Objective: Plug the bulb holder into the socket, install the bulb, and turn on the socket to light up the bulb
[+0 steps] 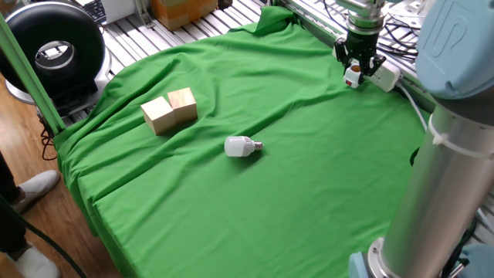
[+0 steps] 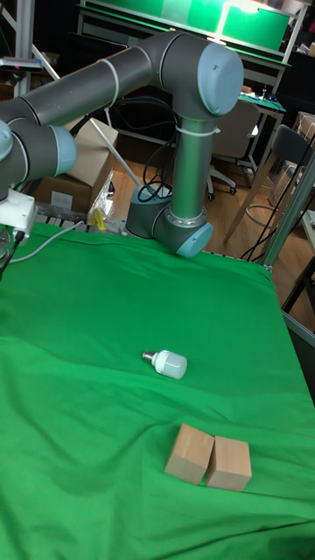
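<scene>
- Bulb holder [image 1: 352, 75]: small white piece with an orange spot, pinched between the tool's fingers at the far right of the surface, right at the socket [image 1: 384, 76].
- Tool [image 1: 354, 71]: black fingers closed on the bulb holder and pointing down; prongs not visible, so seating can't be judged.
- Step in hand looks like plugging in: the prongs should stay square to the outlet and the push go straight down, since any tilt could jam them or shove the strip along the cloth.
- Socket: only its two white ends and its cable show; outlets and switch are too small to read.
- Bulb [image 1: 240, 146]: lies on its side mid-surface, metal base toward the right in the fixed view, well apart from the tool.
- Wooden blocks [image 1: 170, 110]: two, touching, left of the bulb.
- Containers: none on the green cloth [image 1: 231, 208]; nothing sits in anything.
</scene>
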`<state>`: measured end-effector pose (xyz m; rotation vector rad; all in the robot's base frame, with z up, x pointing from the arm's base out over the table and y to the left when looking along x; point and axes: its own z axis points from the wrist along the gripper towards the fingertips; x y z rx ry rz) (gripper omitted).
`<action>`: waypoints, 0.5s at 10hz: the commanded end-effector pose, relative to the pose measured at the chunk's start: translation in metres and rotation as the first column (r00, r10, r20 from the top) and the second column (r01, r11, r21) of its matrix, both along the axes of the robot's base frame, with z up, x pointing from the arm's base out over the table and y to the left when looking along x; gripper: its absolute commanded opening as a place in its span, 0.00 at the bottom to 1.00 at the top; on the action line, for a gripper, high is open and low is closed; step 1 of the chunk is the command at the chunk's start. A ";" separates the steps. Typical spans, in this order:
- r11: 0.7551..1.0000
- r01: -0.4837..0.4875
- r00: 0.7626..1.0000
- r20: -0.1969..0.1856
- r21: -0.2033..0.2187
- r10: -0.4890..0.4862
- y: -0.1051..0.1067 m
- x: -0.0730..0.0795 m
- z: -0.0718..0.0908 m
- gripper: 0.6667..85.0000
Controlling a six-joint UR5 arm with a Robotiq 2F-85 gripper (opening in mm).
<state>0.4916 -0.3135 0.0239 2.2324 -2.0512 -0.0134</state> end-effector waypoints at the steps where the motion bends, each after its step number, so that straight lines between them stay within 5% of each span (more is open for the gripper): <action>1: 1.000 0.001 1.000 0.014 0.006 -0.001 -0.002 0.004 0.001 0.00; 5: 1.000 -0.006 1.000 0.027 -0.015 0.006 -0.012 0.011 -0.001 0.00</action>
